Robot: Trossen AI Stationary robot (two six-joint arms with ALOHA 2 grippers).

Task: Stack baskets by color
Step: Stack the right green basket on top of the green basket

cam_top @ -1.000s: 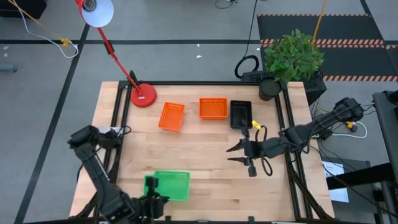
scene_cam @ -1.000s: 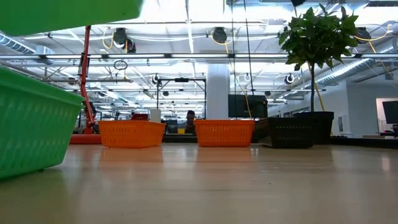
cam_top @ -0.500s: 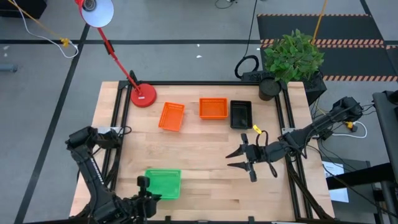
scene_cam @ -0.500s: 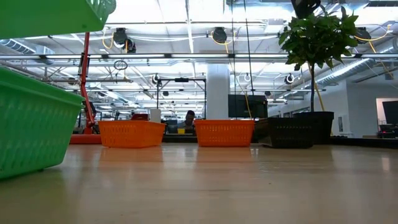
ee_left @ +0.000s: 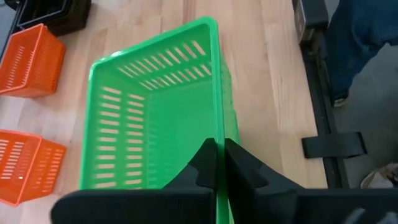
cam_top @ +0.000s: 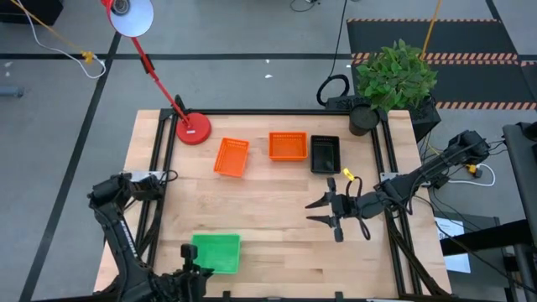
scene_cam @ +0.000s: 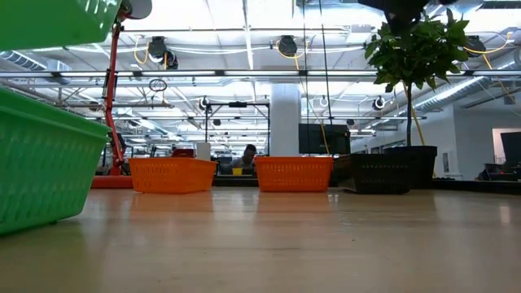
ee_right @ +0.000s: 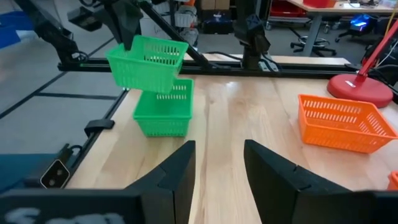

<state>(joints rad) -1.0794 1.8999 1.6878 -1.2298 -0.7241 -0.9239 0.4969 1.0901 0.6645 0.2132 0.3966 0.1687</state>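
My left gripper (ee_left: pixel 217 146) is shut on a green basket (ee_left: pixel 155 118), which it carries above a second green basket (ee_right: pixel 163 109) standing on the table near the front left. From above, the carried basket (cam_top: pixel 215 252) covers the lower one. In the low view, the standing green basket (scene_cam: pixel 41 163) is at the left, with the carried one (scene_cam: pixel 57 20) above it. Two orange baskets (cam_top: pixel 232 157) (cam_top: pixel 288 146) and a black basket (cam_top: pixel 325 154) stand in a row at the back. My right gripper (cam_top: pixel 319 211) hovers open at the table's right, holding nothing. My left gripper pinches one long side wall of the green basket at its rim (ee_left: pixel 219 134), near the end closest to the wrist. One finger is inside the basket and one outside. The fingers slant down and lie along the wall. The basket is lifted clear and slightly tilted.
A red lamp base (cam_top: pixel 193 129) stands at the back left corner, and a potted plant (cam_top: pixel 394 80) at the back right. Bare wood lies in the middle of the table (cam_top: pixel 277 226). A person's leg (ee_left: pixel 360 56) shows beside the table frame.
My left gripper has carried the green basket toward the table's left edge and a little down, so it now hangs over the standing green basket. My right gripper has sunk a little and stayed open.
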